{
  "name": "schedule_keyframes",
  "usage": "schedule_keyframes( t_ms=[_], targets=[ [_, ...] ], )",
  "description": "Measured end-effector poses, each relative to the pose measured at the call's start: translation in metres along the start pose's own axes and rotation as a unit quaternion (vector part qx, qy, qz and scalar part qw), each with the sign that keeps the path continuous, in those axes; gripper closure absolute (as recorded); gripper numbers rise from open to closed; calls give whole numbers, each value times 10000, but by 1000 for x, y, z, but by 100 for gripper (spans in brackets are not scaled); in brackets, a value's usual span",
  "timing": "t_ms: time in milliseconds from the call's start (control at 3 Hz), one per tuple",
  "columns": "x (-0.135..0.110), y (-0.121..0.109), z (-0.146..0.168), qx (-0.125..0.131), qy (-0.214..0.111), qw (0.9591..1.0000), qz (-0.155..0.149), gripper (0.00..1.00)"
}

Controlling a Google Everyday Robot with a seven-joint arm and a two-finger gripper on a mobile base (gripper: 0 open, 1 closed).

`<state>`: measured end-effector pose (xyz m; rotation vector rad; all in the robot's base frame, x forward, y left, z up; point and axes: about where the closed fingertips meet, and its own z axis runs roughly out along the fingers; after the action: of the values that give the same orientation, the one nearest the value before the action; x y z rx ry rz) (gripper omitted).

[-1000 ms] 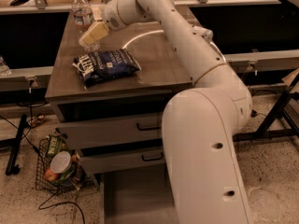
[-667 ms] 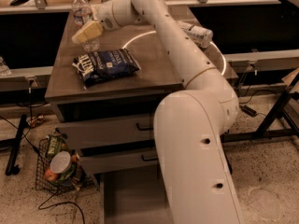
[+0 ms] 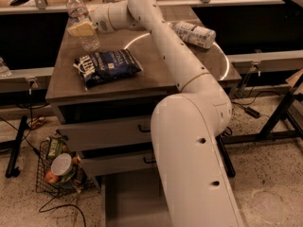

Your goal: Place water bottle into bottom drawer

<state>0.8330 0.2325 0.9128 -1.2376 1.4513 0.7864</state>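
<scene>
Pretty warm, yellowish indoor light here, mostly coming from above. The white arm [image 3: 189, 141] soaks up the most of it, and its big lower casing looks dull beige. The tool [image 3: 81, 29], up at the back left of the desk [image 3: 156, 74] right at the water bottle [image 3: 75, 6], sits in a softer cream glow. A bright curved streak of glare [image 3: 224, 63] runs across the desk top next to the arm. Underneath the desk it gets really dark, the bottom drawer [image 3: 132, 200] is a murky grey, and the space behind the desk is nearly black. The whole thing is a bit soft, and the wire basket [image 3: 47, 178] on the floor looks smeary.
</scene>
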Motion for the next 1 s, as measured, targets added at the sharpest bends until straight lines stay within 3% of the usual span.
schedule_keyframes(
  t_ms=[333, 667, 1000],
  targets=[
    [-15, 15, -13, -178, -148, 9996, -164, 72],
    [-36, 43, -50, -456, -264, 9976, -457, 95],
    [-54, 72, -110, -590, -323, 9956, -655, 100]
  ],
)
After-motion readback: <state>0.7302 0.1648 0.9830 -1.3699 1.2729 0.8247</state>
